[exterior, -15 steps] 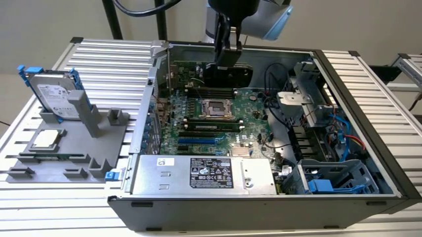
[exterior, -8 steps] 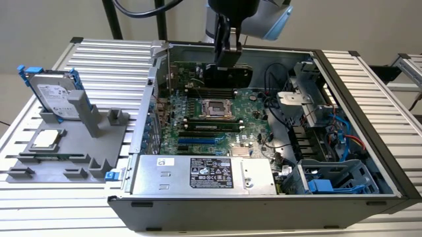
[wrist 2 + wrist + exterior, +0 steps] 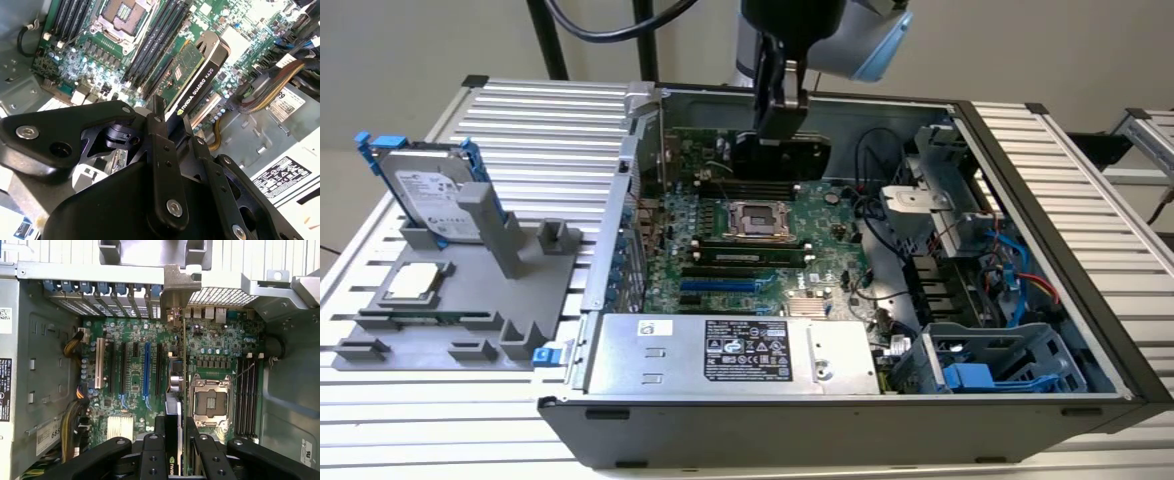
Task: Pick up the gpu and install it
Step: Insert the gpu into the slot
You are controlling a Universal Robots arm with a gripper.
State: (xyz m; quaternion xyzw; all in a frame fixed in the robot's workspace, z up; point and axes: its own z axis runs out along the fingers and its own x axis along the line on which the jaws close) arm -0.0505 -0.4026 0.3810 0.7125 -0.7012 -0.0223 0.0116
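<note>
My gripper (image 3: 778, 118) is shut on the gpu (image 3: 778, 158) and holds it on edge above the green motherboard (image 3: 700, 245), inside the open computer case (image 3: 1047, 235). In the second wrist view the gpu (image 3: 196, 85) shows its black shroud and green board beyond the fingers (image 3: 161, 145). In the first wrist view the gpu (image 3: 175, 382) is edge-on, with its silver bracket (image 3: 181, 285) by the case's rear slot openings. There it hangs between the blue expansion slot (image 3: 146, 367) and the processor socket (image 3: 209, 402), with the gripper (image 3: 176, 442) clamped on its near end.
A silver hard drive in a blue frame (image 3: 434, 188) and a small square processor chip (image 3: 416, 283) rest on the grey fixture at the exterior view's left. Inside the case lie the power supply (image 3: 734, 352), the drive cage (image 3: 987, 370) and loose cables (image 3: 874, 230).
</note>
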